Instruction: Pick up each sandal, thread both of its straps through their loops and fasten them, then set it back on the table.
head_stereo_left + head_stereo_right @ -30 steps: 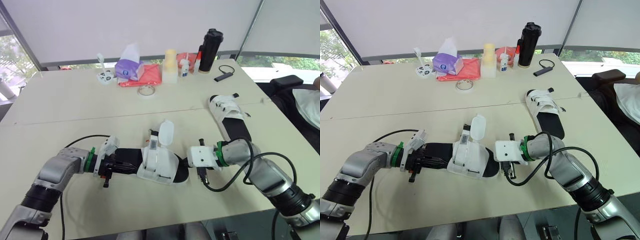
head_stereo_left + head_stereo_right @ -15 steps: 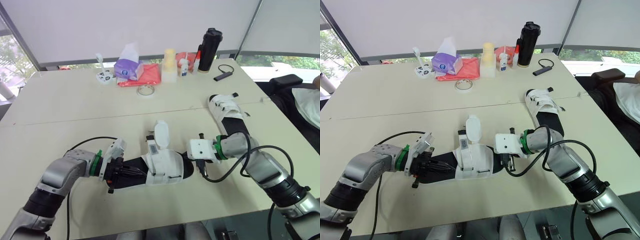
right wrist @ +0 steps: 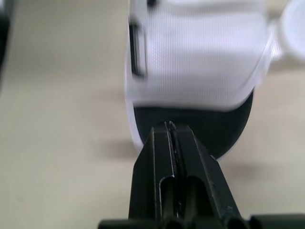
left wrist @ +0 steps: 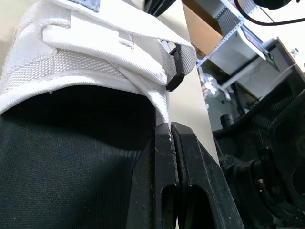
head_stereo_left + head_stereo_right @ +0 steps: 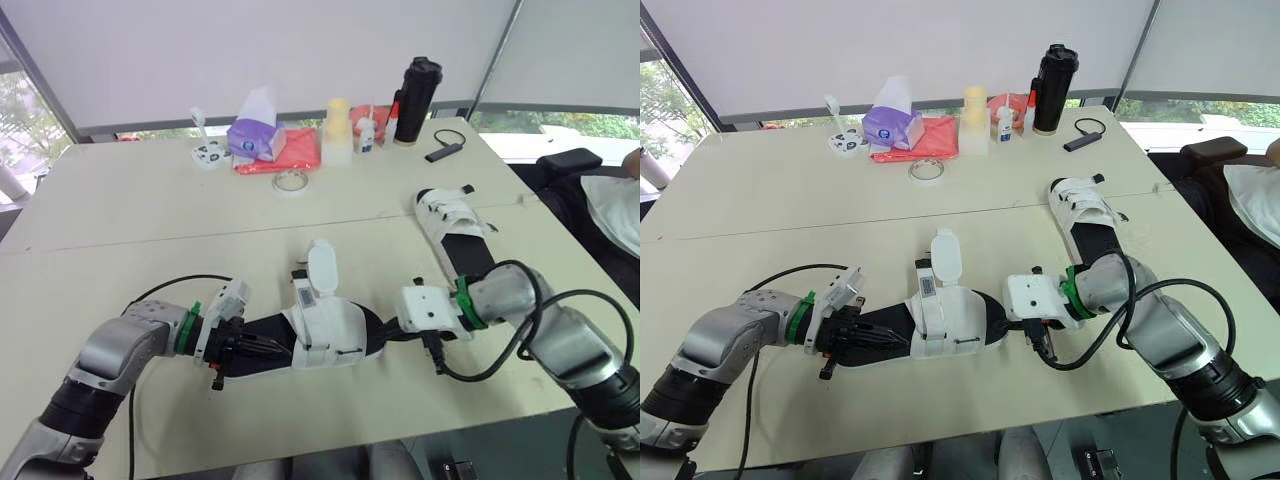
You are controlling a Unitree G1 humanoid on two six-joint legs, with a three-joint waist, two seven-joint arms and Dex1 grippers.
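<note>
The near sandal (image 5: pixel 325 335) is held by the left gripper, tilted a little off the table (image 5: pixel 150 220), in the lower centre of the head view, black footbed up, with its white upper wrapped over the middle. One white strap flap (image 5: pixel 322 268) stands upright and unfastened.

The left gripper (image 4: pixel 167 131) is at the heel end. Its fingers are pressed together right against the edge of the footbed, where the white webbing ends. A thin rim of material is caught between them. The right gripper (image 3: pixel 167 126) is at the toe end, its fingers also pressed together, with the tips just at the rounded black toe.

The sandal looks light, and its sole will probably flex rather than stay rigid. Held at one end only, it would likely droop or twist. The straps are soft woven fabric, limp and easy to fold, so the free flap should be pinched near its tip, where it can be steered. The black loop (image 4: pixel 174 81) on the side is small and stiff. The sole edge beside it seems the best place for the other gripper to brace, since the smooth footbed may slip under a shallow pinch.

The second sandal (image 5: pixel 455 225) rests at centre right of the frame, well apart from the first, with its straps lying across it.
</note>
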